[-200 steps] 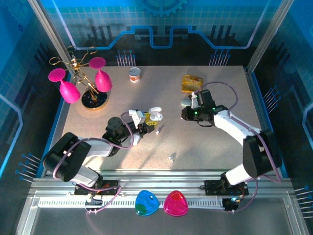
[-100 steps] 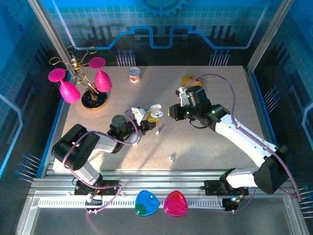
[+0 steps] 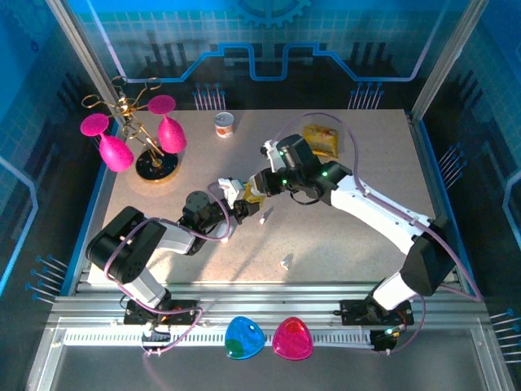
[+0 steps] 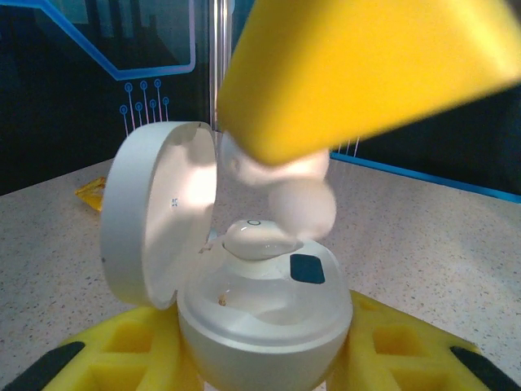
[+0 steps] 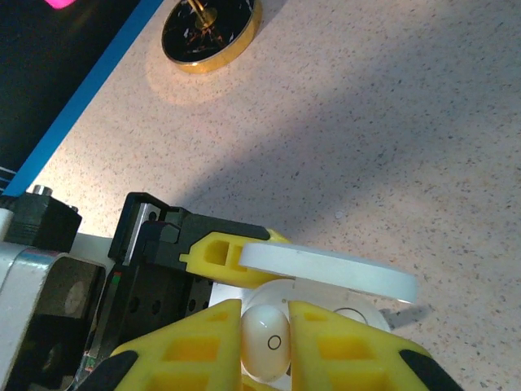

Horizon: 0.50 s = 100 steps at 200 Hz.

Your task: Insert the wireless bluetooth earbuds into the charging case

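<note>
Held earbud (image 5: 264,340): a white bud pinched between the narrow yellow jaws of the right gripper (image 5: 264,326). It hangs directly above the open charging case (image 4: 264,326). In the left wrist view its rounded end (image 4: 301,204) sits just over the case's tray, close to it; contact cannot be judged.

Second earbud (image 4: 254,239): lies in the tray below the held one, beside a small dark window.

Charging case: clamped at its lower body between the jaws of the left gripper (image 4: 264,354), which are closed on its sides. The lid (image 4: 159,212) stands upright on the hinge, to one side of the descending jaws; the tray's other sides are open.

In the right wrist view the lid's edge (image 5: 326,273) lies just ahead of the right jaws.

In the top view both grippers (image 3: 238,205) (image 3: 254,194) meet over mid-desk. A loose earbud (image 3: 264,217) lies just beside the jaws, and a farther loose earbud (image 3: 286,261) lies nearer the arm bases.

The desk (image 3: 350,252) around the jaws is otherwise bare. The glass stand (image 3: 155,163), cup (image 3: 224,124) and yellow packet (image 3: 320,138) stand well apart from them, toward the desk's far edge.
</note>
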### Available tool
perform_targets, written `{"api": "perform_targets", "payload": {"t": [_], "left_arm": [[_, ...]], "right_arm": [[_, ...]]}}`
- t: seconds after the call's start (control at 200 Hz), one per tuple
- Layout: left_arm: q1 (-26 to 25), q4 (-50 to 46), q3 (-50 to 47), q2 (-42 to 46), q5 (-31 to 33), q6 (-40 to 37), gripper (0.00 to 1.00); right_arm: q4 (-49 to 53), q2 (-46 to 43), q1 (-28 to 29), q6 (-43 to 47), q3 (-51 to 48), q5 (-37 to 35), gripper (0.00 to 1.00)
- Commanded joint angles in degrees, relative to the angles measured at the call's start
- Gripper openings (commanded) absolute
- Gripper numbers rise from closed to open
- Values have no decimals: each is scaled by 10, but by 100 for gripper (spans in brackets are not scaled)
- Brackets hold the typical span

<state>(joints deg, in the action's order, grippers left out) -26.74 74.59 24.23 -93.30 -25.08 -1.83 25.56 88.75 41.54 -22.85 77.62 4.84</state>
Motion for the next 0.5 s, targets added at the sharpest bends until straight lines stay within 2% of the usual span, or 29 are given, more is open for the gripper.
{"api": "perform_targets", "payload": {"t": [0.0, 0.495], "left_arm": [[2, 25, 1, 12, 8, 2, 21], [2, 21, 4, 22, 4, 5, 21]], "right_arm": [[16, 13, 13, 14, 22, -5, 13], [31, 27, 18, 28, 19, -45, 13]]}}
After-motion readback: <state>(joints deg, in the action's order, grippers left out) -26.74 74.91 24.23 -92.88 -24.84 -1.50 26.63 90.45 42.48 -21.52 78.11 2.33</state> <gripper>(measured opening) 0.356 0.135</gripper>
